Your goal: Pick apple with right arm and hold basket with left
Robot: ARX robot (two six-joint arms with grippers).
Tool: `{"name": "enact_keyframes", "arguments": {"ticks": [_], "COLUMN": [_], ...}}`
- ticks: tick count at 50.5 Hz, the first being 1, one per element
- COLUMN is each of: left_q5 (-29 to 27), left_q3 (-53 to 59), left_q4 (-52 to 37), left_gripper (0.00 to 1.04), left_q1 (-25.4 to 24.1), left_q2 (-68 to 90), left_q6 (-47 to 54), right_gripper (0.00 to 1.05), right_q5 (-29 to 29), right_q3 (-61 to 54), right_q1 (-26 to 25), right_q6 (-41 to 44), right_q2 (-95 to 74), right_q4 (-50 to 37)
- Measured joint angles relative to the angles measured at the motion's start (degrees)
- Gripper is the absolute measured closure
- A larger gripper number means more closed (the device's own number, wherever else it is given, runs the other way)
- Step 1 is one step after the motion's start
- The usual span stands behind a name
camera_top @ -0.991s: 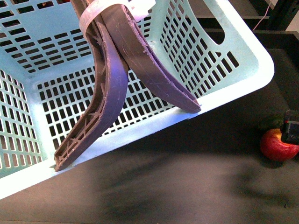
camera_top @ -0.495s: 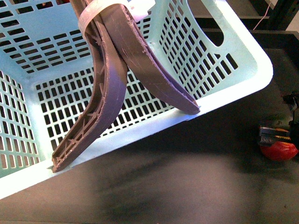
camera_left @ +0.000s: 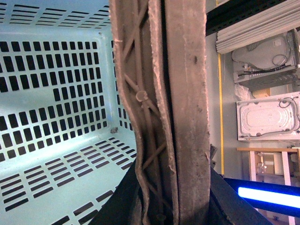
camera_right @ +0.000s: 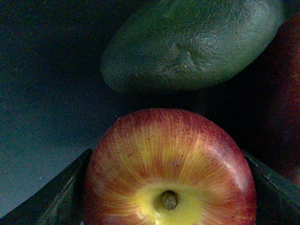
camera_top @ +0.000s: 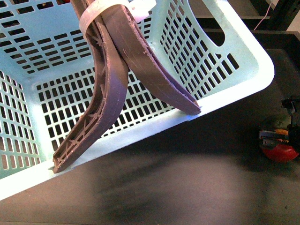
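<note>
The pale turquoise basket (camera_top: 243, 51) fills the upper left of the front view and hangs tilted above the dark table. Its two brown-mauve handles (camera_top: 112, 79) are bound with a white zip tie (camera_top: 93, 14). In the left wrist view my left gripper (camera_left: 171, 206) is shut on the handles (camera_left: 178, 108), with the basket's slotted wall (camera_left: 51, 93) behind them. The red apple (camera_top: 280, 152) lies at the far right of the table. My right gripper (camera_top: 276, 136) sits over it and is shut on it. In the right wrist view the apple (camera_right: 168, 168) fills the space between the jaws, stem dimple showing.
A dull green oval fruit (camera_right: 192, 44) lies just beyond the apple. A dark red object (camera_right: 288, 93) shows at the edge of the right wrist view. White appliances (camera_left: 267, 117) and a blue light strip (camera_left: 269, 197) stand beyond the basket.
My right gripper has come down over the apple and closed on it, covering its top and the green fruit in the front view. The basket has barely shifted.
</note>
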State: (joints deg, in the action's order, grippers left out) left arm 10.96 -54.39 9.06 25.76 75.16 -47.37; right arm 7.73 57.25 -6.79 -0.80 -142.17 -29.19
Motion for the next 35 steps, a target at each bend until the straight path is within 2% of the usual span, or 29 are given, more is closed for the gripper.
{"name": "enact_keyframes", "arguments": {"ticks": [8, 18, 27, 35], "left_q5": [-0.02, 0.0, 0.0, 0.0], "left_q3": [0.0, 0.0, 0.0, 0.0], "left_q4": [0.0, 0.0, 0.0, 0.0], "left_gripper": [0.85, 0.85, 0.85, 0.85], "left_q1": [0.0, 0.0, 0.0, 0.0], "left_q2": [0.0, 0.0, 0.0, 0.0], "left_q6": [0.0, 0.0, -0.02, 0.0], "right_gripper": [0.24, 0.25, 0.25, 0.25], "right_q5": [-1.14, -2.56, -6.08, -7.78], "right_q3": [-3.74, -13.7, -22.14, -22.73], "right_q1": [-0.04, -0.09, 1.4, 4.76], "right_q6": [0.02, 5.31, 8.17, 7.56], "right_q2": [2.03, 17.09, 40.24, 53.66], "right_q4": [-2.73, -5.53, -0.46, 4.5]}}
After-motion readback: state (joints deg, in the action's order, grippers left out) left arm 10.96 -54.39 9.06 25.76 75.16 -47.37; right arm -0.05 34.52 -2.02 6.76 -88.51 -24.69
